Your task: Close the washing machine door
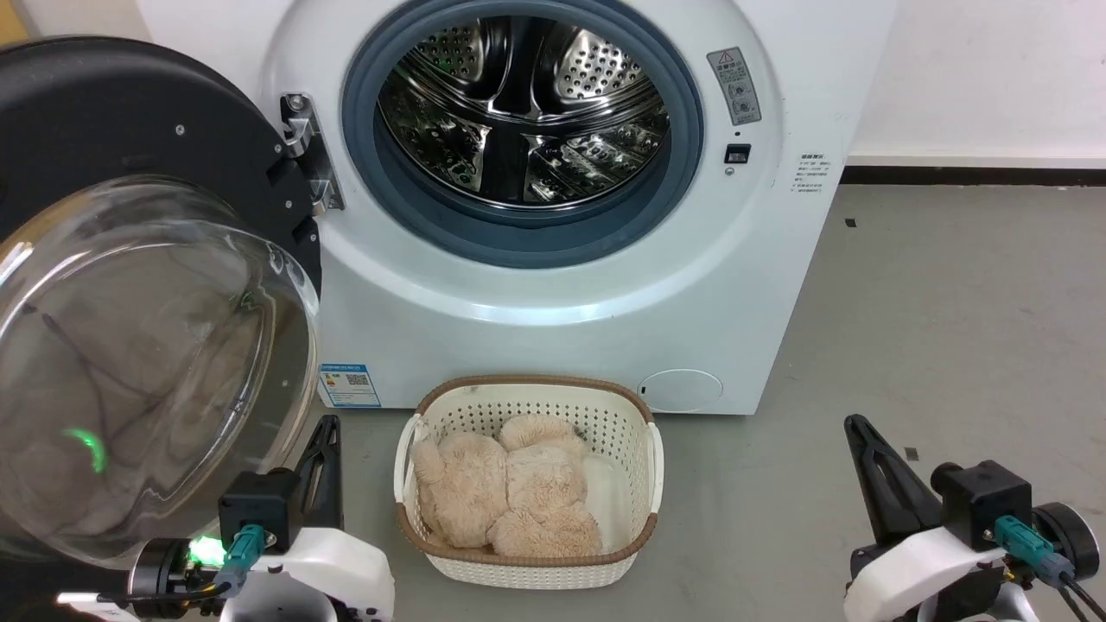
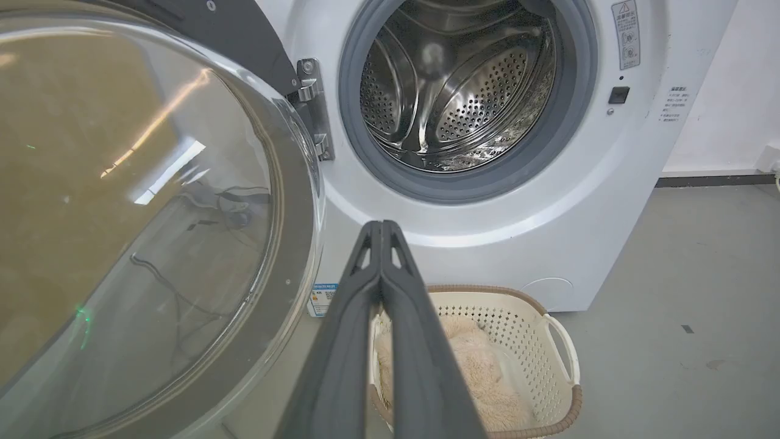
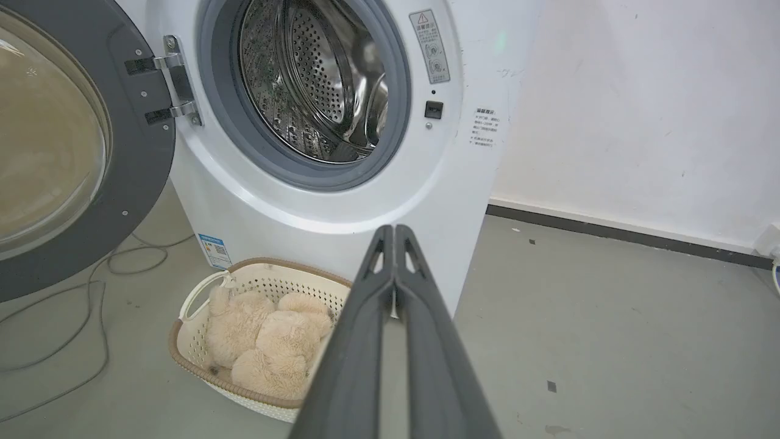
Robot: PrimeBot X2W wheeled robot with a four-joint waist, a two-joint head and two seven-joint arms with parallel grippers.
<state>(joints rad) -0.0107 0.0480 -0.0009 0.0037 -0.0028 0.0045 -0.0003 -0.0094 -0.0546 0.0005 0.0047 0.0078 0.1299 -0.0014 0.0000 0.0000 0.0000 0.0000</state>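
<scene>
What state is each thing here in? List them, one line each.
washing machine door: wide open, swung out to the left.
drum: empty.
laundry basket: on the floor in front of the washing machine, holding a beige plush toy.
left gripper: shut, holding nothing.
right gripper: shut, holding nothing.

The big white front-loading washing machine fills the upper middle of the head view. Its perforated steel drum lies bare and empty inside a grey rubber seal. A blue label and a round cap sit low on its front. The large round washing machine door, a glossy black rim around a bulging clear glass bowl, hangs wide open at the left on a metal hinge.
</scene>
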